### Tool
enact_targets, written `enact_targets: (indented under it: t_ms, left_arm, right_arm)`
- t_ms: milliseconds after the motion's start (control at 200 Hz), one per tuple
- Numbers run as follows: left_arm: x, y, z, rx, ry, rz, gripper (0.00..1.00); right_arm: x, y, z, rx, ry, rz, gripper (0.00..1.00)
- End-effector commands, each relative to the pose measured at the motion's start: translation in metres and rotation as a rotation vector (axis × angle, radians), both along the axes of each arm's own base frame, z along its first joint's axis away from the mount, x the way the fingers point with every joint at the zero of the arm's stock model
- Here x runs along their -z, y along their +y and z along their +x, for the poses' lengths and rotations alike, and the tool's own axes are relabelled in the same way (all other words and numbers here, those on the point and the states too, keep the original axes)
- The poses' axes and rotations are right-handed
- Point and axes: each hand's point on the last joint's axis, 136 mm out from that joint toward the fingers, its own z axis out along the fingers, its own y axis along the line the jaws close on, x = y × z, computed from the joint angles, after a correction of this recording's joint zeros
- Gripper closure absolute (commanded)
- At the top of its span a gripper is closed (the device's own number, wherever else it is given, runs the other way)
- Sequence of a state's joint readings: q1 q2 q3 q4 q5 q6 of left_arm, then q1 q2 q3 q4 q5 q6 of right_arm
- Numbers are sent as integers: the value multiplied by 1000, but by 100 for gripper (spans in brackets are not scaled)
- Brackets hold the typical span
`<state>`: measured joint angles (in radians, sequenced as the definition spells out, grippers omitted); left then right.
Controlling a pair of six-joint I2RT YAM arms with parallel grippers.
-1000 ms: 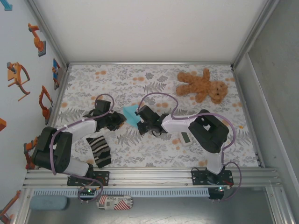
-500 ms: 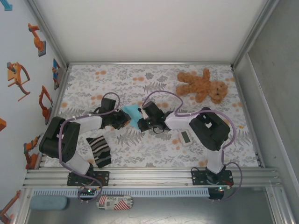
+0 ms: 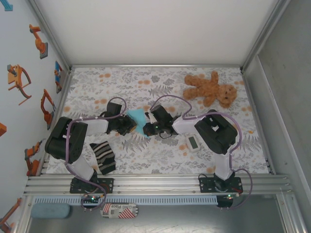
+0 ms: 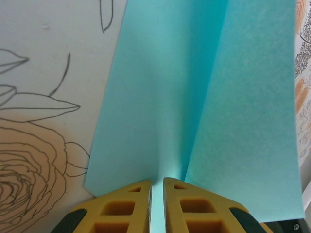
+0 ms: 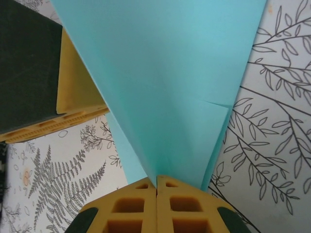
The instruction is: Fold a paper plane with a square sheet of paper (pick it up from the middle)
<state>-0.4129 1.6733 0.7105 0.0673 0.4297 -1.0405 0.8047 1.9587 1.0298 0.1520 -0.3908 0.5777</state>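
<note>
Floral worktop [image 3: 160, 158]. Near its centre, away from every edge, sits the folded paper [image 3: 137, 117]. Left gripper [image 4: 157, 182] is over it, fingers slightly apart; right gripper [image 5: 156, 180] pinches it, fingers pressed together, probably steadying the crease.

It was a robot lab cell, left arm [image 3: 68, 145] and right arm [image 3: 216, 133] stood bolted to an aluminium rail [image 3: 155, 182], white panel [image 3: 155, 29] closed off the back, floral-covered tabletop [image 3: 160, 155] sat inside a metal frame [image 3: 256, 121], orange robot stickers [image 3: 18, 77] dotted the side wall [image 3: 19, 48]
</note>
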Motion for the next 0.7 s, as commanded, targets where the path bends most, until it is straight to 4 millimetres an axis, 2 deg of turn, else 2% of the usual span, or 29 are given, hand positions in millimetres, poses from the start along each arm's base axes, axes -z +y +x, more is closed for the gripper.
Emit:
enact_targets:
  t_ms: [0,195,421,696]
  left_arm:
    - [9,2,-6,22,26,36,85]
    - [5,2,-4,34,12,37,83]
    - [-20,-8,9,80,-98,-5,79]
    - [-42,-14,15,155,-259,-39,69]
  right_arm:
    - [9,-3,-3,15,62,37,100]
    - [6,-3,0,36,110,109,100]
    - [2,-2,1,47,145,161,100]
    - [4,-3,1,49,163,171,100]
